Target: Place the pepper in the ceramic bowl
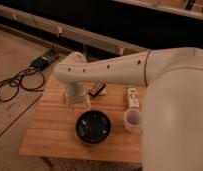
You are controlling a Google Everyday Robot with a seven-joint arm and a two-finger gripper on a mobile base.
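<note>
The ceramic bowl is a round glossy black dish on the wooden table, near its front middle. My gripper hangs from the white arm, pointing down, just behind and to the left of the bowl's rim. No red pepper shows; it is hidden or out of view. The arm's wrist covers the table behind the gripper.
A white cup stands right of the bowl. A flat dark-and-orange box and a white oblong object lie further back. My arm's large shell fills the right side. Black cables and a small device lie on the floor, left.
</note>
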